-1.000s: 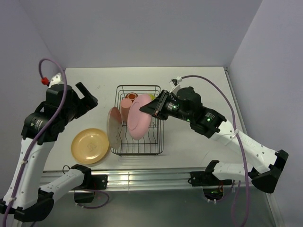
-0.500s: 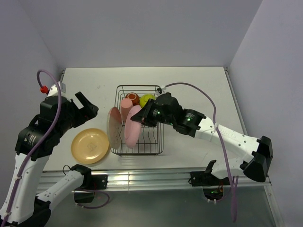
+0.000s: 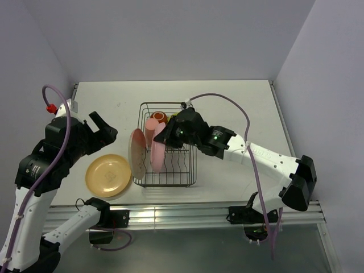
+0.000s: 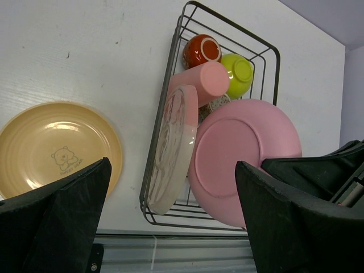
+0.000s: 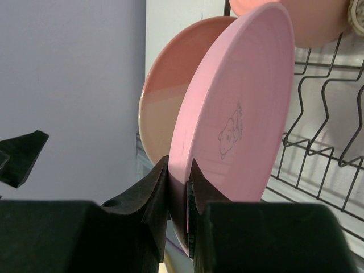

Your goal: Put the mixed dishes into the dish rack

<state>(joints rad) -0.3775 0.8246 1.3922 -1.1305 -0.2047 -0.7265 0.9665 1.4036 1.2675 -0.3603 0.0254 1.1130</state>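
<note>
While my R gripper (image 5: 177, 187) is clamped on the pink plate (image 5: 239, 114), quick notes.

R side: jaws nearly closed, one finger on each face of the plate's rim, and the rim is pinched tight w/ no gap showing. Plate is on edge, close to upright, inside the dish rack (image 3: 191, 170), in the L half approx. mid-length. Bear print faces the rack's R side. Can't tell whether the bottom edge sits betw. prongs or hangs above the wires.

L side: my L gripper (image 3: 101, 128) is spread wide, nothing betw. the fingers. It hangs above the table (image 3: 239, 102), L of the rack, wrist cam looking down on rack and dishes.

Other dishes:
- pink-and-cream plate (image 4: 173, 148): on edge at the rack's L wall, tilted, just beside the pink plate. Contact betw. the two not clear.
- salmon-pink tumbler (image 4: 202, 79): in the rack's far part, beyond both plates.
- red-orange cup (image 4: 202, 50): far L corner of the rack, next to the tumbler.
- lime-green bowl (image 4: 239, 73): far end of the rack, R of the cup, touching or nearly touching the tumbler.
- yellow-orange plate (image 3: 108, 175): flat on the table, face up, bear print visible, outside the rack on its L side near the front edge. L wrist view shows a strip of bare table betw. it and the rack.
</note>
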